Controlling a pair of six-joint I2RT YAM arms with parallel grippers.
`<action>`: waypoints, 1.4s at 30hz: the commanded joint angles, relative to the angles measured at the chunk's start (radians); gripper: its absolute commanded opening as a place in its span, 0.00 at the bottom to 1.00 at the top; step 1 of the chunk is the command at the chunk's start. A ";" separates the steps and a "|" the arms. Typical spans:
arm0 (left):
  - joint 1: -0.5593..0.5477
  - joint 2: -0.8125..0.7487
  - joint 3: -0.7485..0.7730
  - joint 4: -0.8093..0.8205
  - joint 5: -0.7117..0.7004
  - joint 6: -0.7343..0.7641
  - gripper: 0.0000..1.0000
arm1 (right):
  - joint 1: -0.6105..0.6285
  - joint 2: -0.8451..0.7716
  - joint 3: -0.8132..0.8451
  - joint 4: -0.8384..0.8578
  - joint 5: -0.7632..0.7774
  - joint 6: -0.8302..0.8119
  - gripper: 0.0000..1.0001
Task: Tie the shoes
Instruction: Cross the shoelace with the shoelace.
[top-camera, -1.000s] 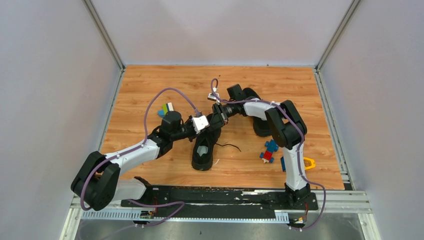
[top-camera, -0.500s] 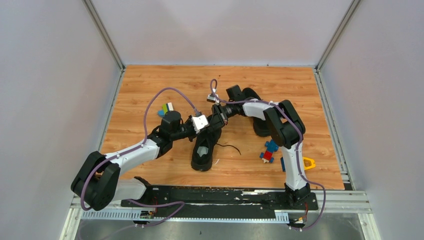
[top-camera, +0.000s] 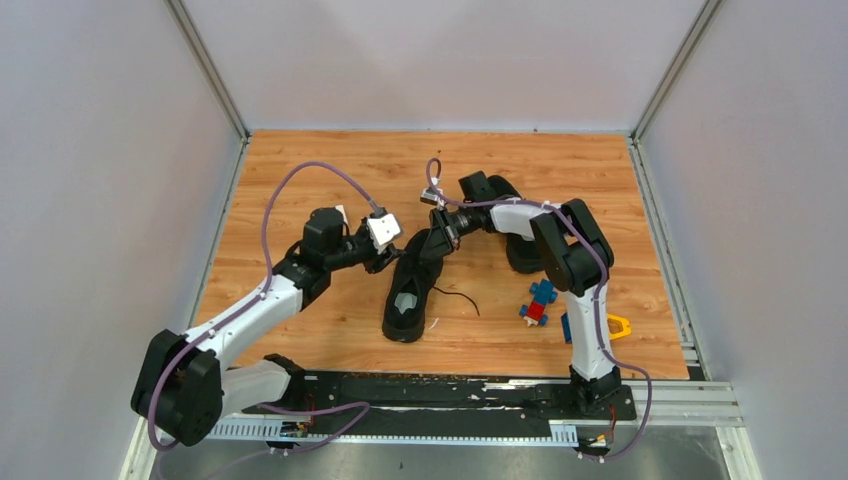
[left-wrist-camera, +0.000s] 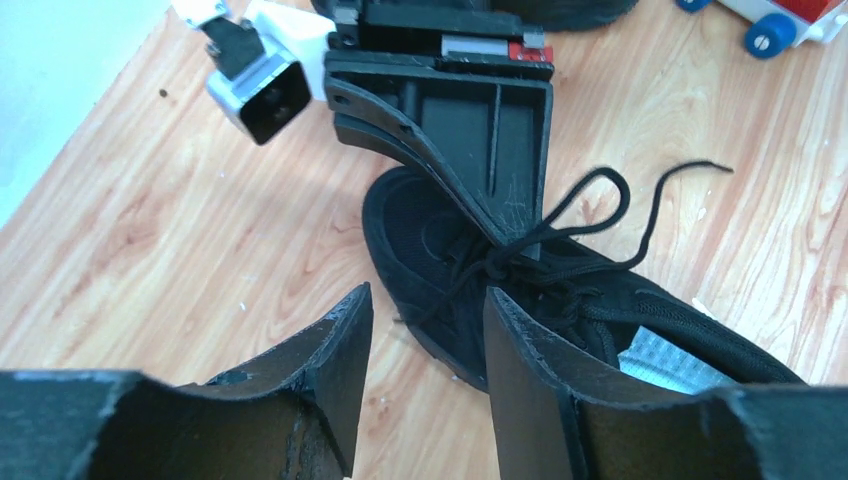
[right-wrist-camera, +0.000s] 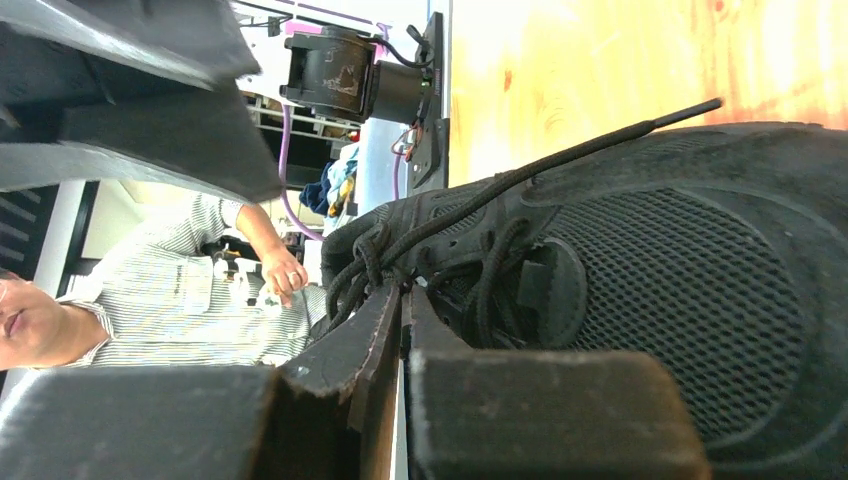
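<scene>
Watch the left side first. Your left gripper holds nothing, so any tug from the other side would likely drag or tip the shoe instead of tightening the knot. Its fingers stand clearly apart, and that gap could easily miss the thin lace or snag the fabric. The loose end lies on the table to the shoe's right and may slip away.

The left arm reaches forward, with its gripper raised and just beside the shoe's toe. The shoe lies mid-table, heel toward you. The right arm folds back to the left, and the right gripper is pinched closed on the lace at the knot. The other shoe sits under that arm, with the toy blocks nearer you.
</scene>
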 joint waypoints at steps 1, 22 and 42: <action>0.049 -0.018 0.099 -0.187 0.166 0.052 0.53 | -0.007 -0.058 0.000 -0.013 0.025 -0.055 0.05; 0.182 0.287 0.374 -0.447 0.486 0.673 0.49 | -0.021 -0.128 0.023 -0.224 0.182 -0.219 0.05; 0.025 0.316 0.565 -0.950 0.473 1.170 0.46 | -0.019 -0.075 0.072 -0.239 0.155 -0.162 0.01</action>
